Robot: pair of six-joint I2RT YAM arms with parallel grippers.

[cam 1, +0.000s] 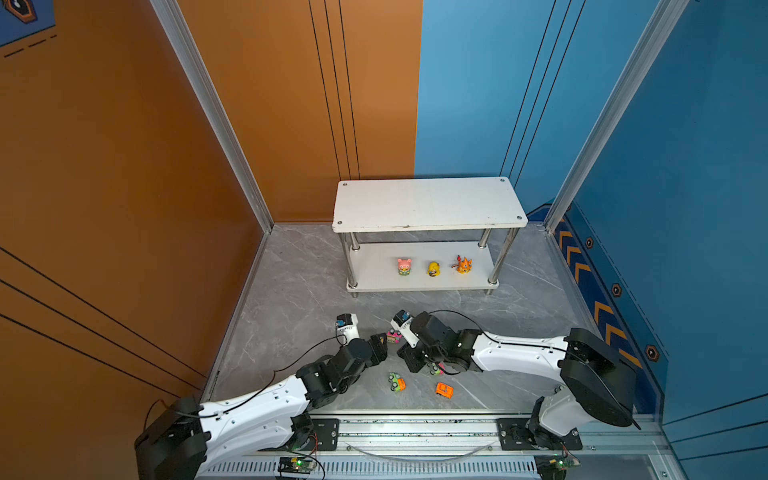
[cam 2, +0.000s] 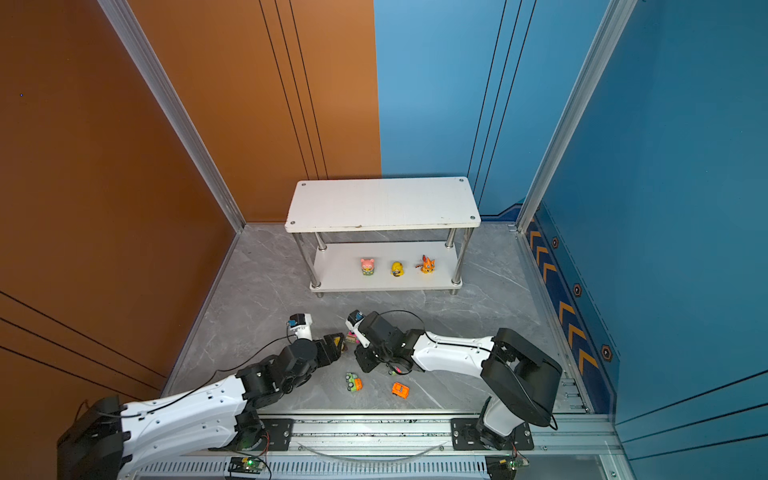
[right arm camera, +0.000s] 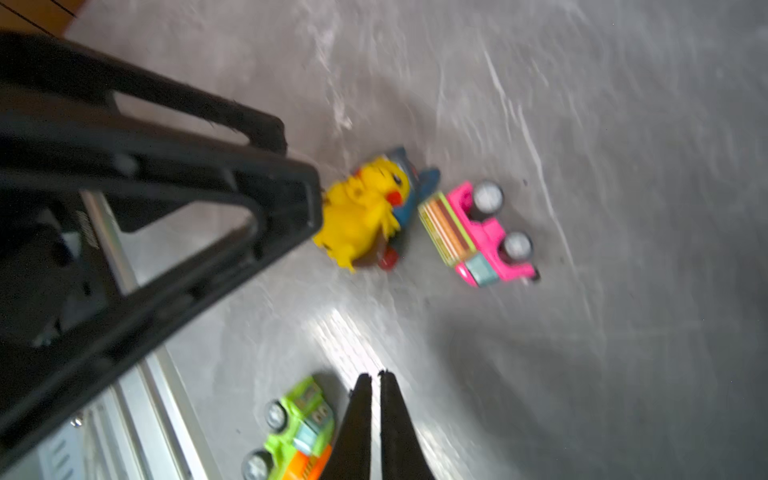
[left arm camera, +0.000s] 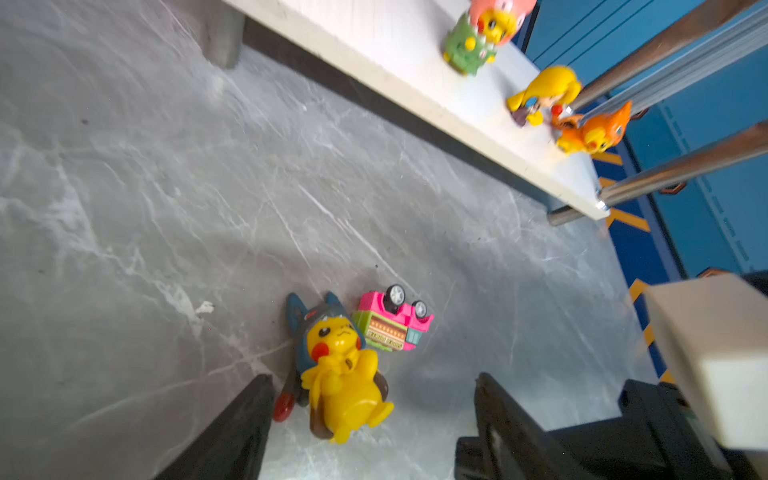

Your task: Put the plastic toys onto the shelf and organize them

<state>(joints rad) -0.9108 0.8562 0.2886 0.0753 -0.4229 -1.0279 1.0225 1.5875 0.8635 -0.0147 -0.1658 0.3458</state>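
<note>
Bench (cam 1: 291, 291): grey marbled surface that carries the shelf, the loose toys and both arms.
Shelf (cam 1: 428, 203): stands at the far edge of the bench, its top board bare.
Lower board: three toys stand upright in a row along its front edge, the pink figurine (cam 1: 404, 266), the yellow figurine (cam 1: 433, 269) and the orange figurine (cam 1: 463, 264), each apart from the next.
Left end effector (left arm camera: 372, 377): jaws spread wide, low over the middle of the bench and holding nothing.
Hooded yellow figurine (left arm camera: 340, 374): lies on its back on the bench between those spread jaws. One finger is just beside it, and contact cannot be told.
Pink car (left arm camera: 392, 322): tipped on its side with its wheels showing, just beside the hooded yellow figurine's head.
Right end effector (right arm camera: 374, 376): jaws drawn narrow, almost together, nothing between them.
Green car (right arm camera: 299, 432): on the bench just beside the right end effector, toward the near edge.
Orange car (cam 1: 444, 390): near the near edge, apart from the green car.
Half-hidden car (cam 1: 435, 368): on the bench under the right arm, mostly covered.
</note>
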